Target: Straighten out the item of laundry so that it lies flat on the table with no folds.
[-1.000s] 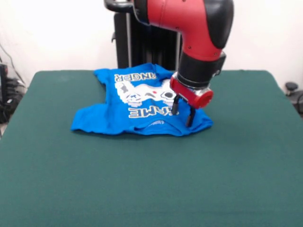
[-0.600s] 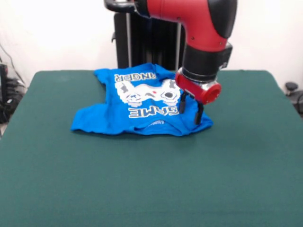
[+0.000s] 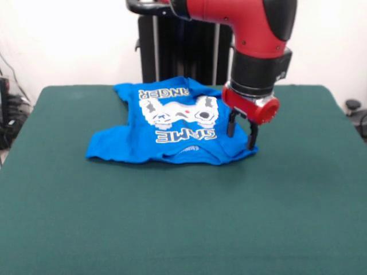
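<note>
The T-shirt point(image 3: 172, 129) lies on the surface point(image 3: 183, 217), in its far half and a little left of the middle, with its lettering upside down toward the camera. The near half of the surface lies before it. The arm comes down from above at the shirt's right end, and the hand point(image 3: 241, 134) stands over the shirt's near right corner, its two fingers apart, beside the print.

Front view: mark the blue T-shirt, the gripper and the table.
blue T-shirt point(image 3: 172, 129): front view, on the printed chest.
gripper point(image 3: 241, 136): front view, midway between its open black fingertips.
table point(image 3: 183, 217): front view, on bare green top.
</note>
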Tool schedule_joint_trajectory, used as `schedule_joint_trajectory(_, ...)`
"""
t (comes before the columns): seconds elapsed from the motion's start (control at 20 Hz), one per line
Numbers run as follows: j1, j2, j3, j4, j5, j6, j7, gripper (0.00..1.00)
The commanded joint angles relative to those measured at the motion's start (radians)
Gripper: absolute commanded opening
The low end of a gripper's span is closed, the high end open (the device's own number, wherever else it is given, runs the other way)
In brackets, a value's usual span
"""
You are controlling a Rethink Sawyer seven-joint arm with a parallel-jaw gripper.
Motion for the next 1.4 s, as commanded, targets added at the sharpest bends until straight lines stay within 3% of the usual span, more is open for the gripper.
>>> schedule_joint_trajectory(0.05,0.006,0.133,0.108,0.015,-0.004,-0.100,0.103,1.00)
schedule_joint_trajectory(0.6,0.068,0.211,0.050,-0.007,0.024,-0.165,0.138,1.00)
schedule_joint_trajectory(0.8,0.041,0.209,0.061,-0.007,0.001,-0.160,0.105,1.00)
schedule_joint_trajectory(0.85,0.023,0.203,0.079,0.000,-0.010,-0.163,0.093,0.00)
schedule_joint_trajectory(1.0,-0.008,0.196,0.112,0.011,-0.013,-0.144,0.080,0.00)
schedule_joint_trajectory(1.4,0.004,0.221,0.058,-0.023,-0.010,-0.165,0.089,0.00)
